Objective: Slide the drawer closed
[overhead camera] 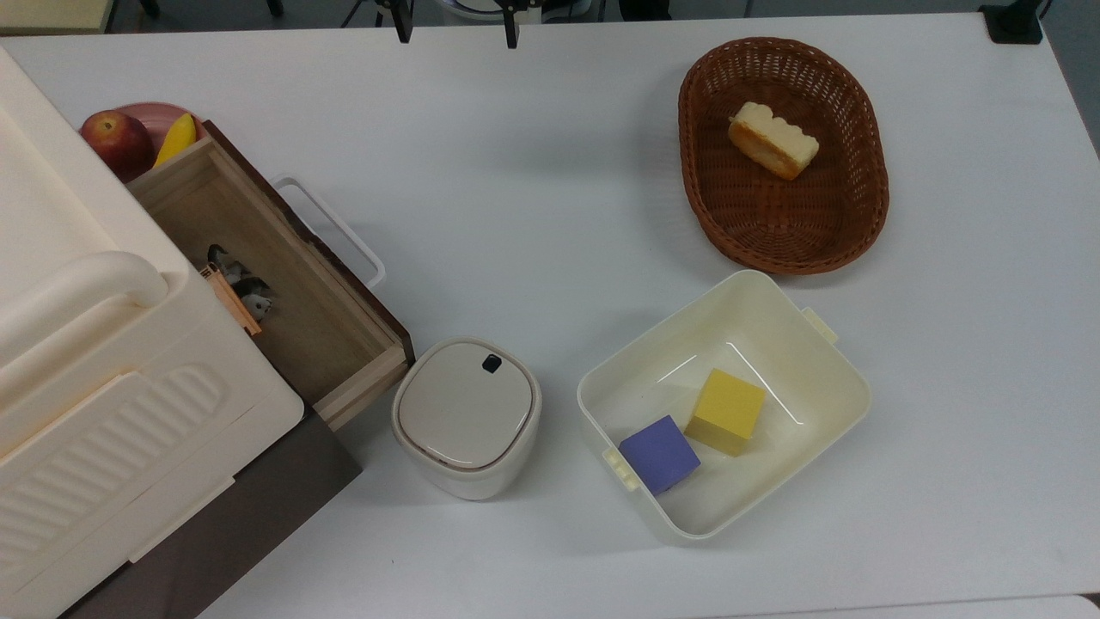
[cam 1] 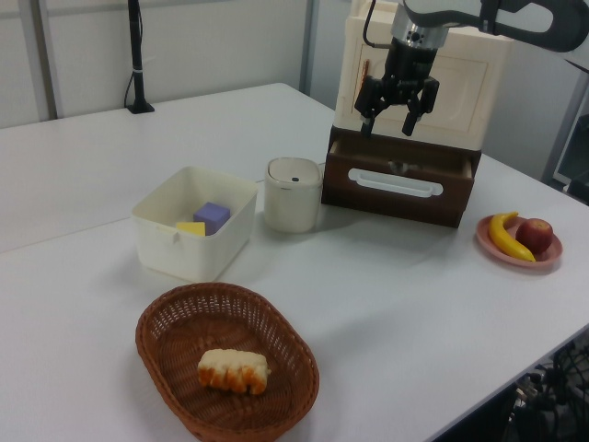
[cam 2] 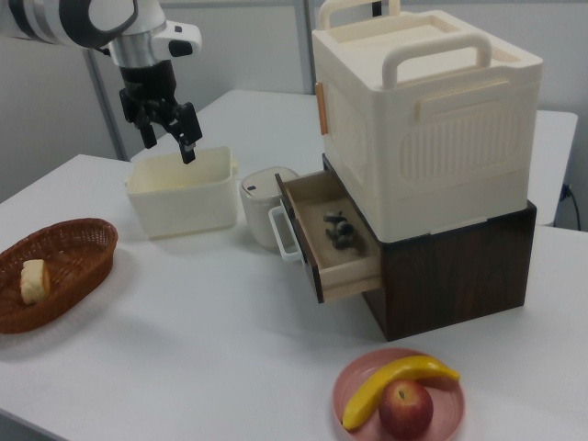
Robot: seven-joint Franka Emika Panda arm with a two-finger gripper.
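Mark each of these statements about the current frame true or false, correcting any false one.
1. The light-wood drawer with the white loop handle is pulled open. True.
2. The gripper holds the handle. False: it hangs open above the table, holding nothing.
3. The brown wicker basket holds a yellow banana. False: it holds a piece of bread; the banana lies on a pink plate.
4. The cream plastic bin holds a purple cube and a yellow cube. True.

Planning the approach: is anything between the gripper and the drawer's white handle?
Nothing. In the right view the open gripper hangs in the air, and the table before the drawer's white handle is bare.
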